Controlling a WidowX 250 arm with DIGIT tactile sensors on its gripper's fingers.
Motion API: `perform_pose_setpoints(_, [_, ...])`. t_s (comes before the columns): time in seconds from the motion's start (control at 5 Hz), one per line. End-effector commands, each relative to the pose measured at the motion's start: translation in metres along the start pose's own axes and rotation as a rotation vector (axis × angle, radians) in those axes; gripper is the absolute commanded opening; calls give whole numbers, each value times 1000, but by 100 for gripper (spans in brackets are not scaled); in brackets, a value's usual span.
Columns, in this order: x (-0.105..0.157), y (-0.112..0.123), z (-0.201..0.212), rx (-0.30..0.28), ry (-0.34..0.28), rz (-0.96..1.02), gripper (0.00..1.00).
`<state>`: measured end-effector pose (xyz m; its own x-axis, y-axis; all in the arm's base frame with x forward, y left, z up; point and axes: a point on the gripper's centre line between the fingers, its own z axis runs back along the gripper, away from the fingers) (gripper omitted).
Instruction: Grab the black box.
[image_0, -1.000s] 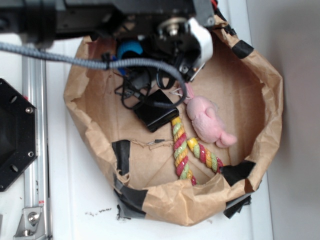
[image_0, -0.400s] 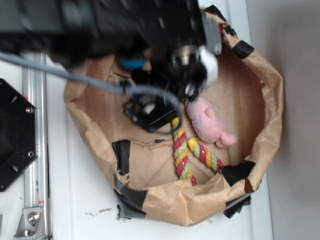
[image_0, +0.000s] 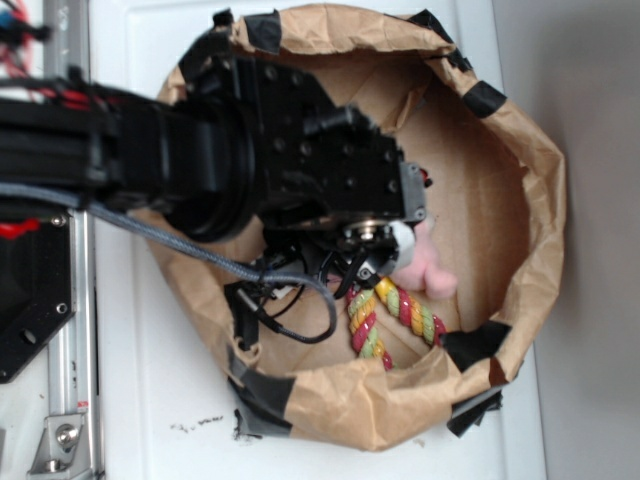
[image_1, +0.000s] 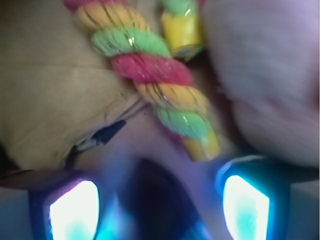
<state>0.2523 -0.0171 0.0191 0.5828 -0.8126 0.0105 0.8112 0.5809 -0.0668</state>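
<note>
Descending on the black box (image_1: 155, 197), a dark blur low-centre in the wrist view between my spread fingers (image_1: 75, 210), I judge closing the gripper (image_1: 160, 207) comes next.

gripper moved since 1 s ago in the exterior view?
Yes. The gripper has travelled from the paper bag's top rim down toward the image bottom, now sitting over the rope toy beside the pink plush.

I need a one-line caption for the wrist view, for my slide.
Wrist view: the open tool hovers over a dark shape, beside a striped rope toy and a pink plush.
</note>
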Motion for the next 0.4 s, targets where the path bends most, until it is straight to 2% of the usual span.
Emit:
perform_pose_setpoints(0.0, [12, -26, -9, -9, 16, -51, 0])
perform_pose_setpoints(0.2, [-4, -11, 23, 35, 22, 59, 0])
